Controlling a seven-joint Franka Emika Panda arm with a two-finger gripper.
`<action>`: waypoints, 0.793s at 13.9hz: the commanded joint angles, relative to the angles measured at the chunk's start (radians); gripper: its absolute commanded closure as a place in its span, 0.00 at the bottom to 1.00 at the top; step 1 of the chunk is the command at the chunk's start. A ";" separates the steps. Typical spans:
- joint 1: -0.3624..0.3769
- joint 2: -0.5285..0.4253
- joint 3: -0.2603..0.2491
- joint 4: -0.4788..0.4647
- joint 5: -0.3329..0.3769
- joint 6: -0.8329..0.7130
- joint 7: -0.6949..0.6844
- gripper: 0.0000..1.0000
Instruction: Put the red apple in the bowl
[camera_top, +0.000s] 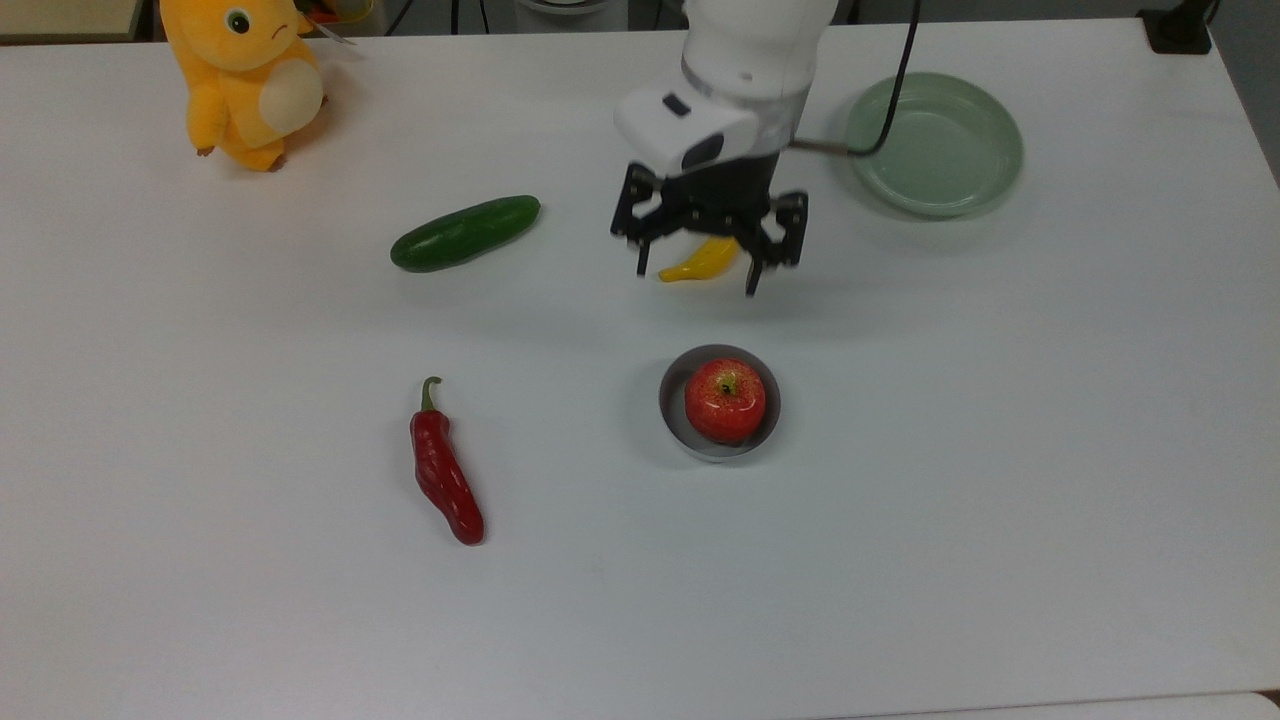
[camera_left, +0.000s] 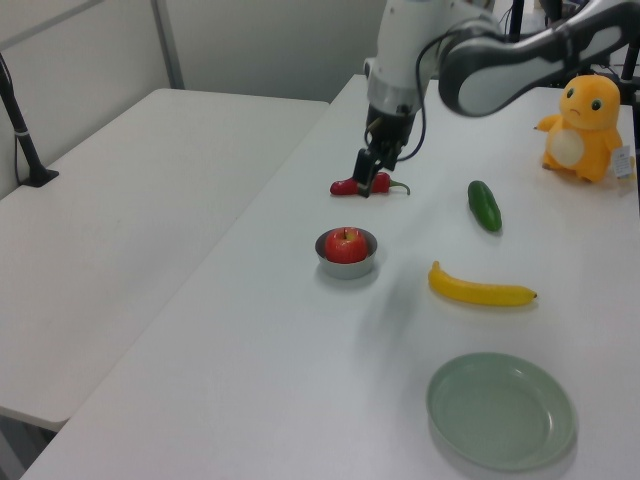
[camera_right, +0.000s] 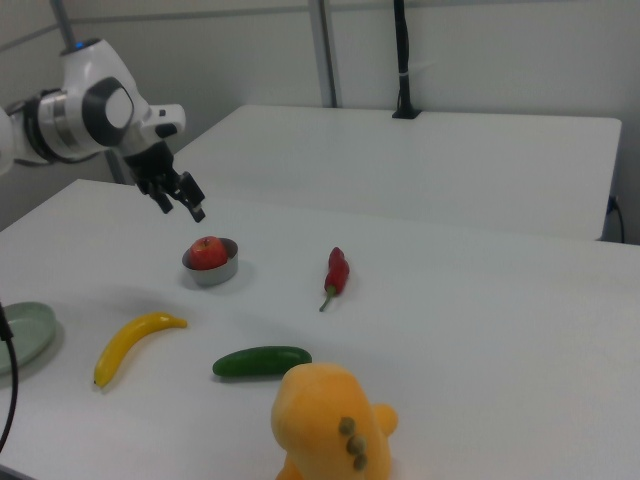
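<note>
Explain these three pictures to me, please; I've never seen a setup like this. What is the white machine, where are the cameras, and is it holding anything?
The white machine is a robot arm ending in a black two-fingered pincer, here open and holding nothing. Three cameras watch one white table: the top view looks down on it, the left view and right view look across it from opposite sides. On the table lie a red apple sitting inside a small grey bowl, a red chili pepper, a cucumber, a banana, a pale green plate and a yellow plush toy. The pincer hangs above the table, clear of the bowl.
</note>
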 joint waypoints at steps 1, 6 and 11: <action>0.000 -0.165 -0.010 -0.070 0.139 -0.182 -0.161 0.00; -0.033 -0.331 -0.014 -0.255 0.224 -0.140 -0.167 0.00; -0.037 -0.341 -0.049 -0.288 0.230 -0.116 -0.169 0.00</action>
